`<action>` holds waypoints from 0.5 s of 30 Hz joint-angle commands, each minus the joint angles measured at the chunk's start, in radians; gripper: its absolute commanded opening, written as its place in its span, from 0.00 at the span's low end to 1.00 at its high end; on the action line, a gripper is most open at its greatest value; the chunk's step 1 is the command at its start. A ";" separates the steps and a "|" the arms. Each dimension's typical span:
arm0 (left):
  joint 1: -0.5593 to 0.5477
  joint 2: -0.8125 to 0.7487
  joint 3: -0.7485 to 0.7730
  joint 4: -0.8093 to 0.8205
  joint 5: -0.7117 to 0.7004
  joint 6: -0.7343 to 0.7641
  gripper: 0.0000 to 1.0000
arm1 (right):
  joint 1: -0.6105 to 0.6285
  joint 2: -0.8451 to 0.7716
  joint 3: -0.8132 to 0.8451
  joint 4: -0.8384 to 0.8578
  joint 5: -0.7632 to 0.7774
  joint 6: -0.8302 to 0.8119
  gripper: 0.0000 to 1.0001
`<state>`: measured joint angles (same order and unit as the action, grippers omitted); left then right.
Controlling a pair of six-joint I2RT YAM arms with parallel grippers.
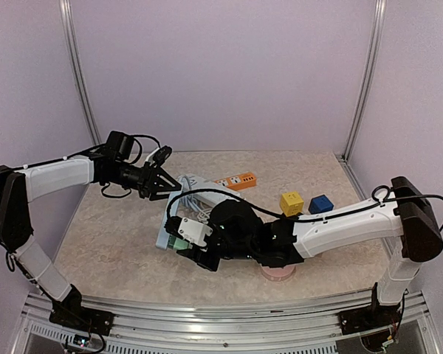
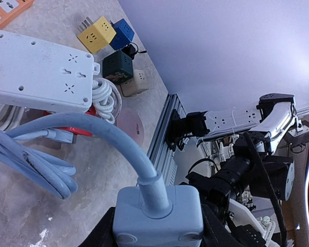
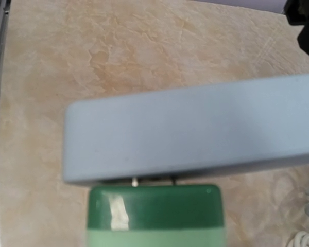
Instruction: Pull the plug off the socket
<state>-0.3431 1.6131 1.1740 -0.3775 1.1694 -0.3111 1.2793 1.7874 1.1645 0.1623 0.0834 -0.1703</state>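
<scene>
Soft, even light throughout; the right wrist view is blurred, with glare on the green plug (image 3: 154, 211).

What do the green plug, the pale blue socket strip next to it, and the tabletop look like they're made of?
The green plug looks like hard moulded plastic with a glossy finish, going by the white glare patch. The socket strip also looks plastic, but matt and smooth with rounded edges. The tabletop has a beige veined pattern like marble, possibly a printed laminate or sheet; the pictures leave that open.
</scene>
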 commanded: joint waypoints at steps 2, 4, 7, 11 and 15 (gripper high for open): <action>0.041 -0.039 0.041 0.082 -0.014 0.063 0.21 | 0.013 -0.047 -0.013 -0.032 -0.055 0.040 0.00; 0.046 -0.042 0.042 0.080 -0.013 0.063 0.21 | 0.013 -0.050 -0.017 -0.033 -0.055 0.043 0.00; 0.053 -0.047 0.042 0.079 -0.013 0.064 0.21 | 0.015 -0.052 -0.021 -0.031 -0.055 0.046 0.00; 0.049 -0.046 0.045 0.072 -0.005 0.068 0.21 | 0.012 -0.052 -0.022 -0.022 -0.057 0.038 0.00; 0.032 -0.034 0.051 0.058 0.003 0.078 0.21 | 0.013 -0.055 -0.023 -0.002 -0.070 -0.014 0.00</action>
<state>-0.3325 1.6115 1.1740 -0.3946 1.1759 -0.3111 1.2793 1.7840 1.1633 0.1650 0.0780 -0.1707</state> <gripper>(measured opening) 0.450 0.425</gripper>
